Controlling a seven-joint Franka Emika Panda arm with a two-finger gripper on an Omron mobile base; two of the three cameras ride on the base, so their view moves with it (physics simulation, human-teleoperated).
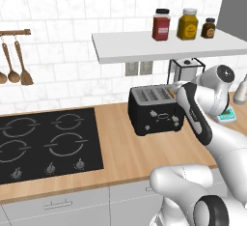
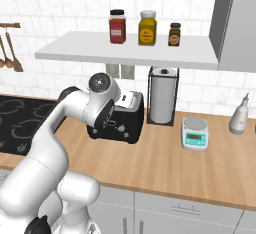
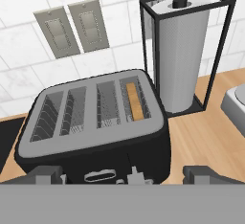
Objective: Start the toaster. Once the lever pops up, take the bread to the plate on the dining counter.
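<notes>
While the bread sits down in its slot: toaster already started, carry not begun.

Gripper (image 3: 124, 174): fingers spread wide, nothing between them, poised above the front edge of the toaster (image 3: 95, 122). Bread (image 3: 135, 101): on edge in the slot farthest toward the paper towel holder (image 3: 184, 50), ahead of the gripper and a little off to that side. Levers and knobs on the toaster's front face (image 1: 161, 117): just below the fingertips. Remaining: wait for the pop, lift the slice, take it to the plate on the dining counter.
</notes>
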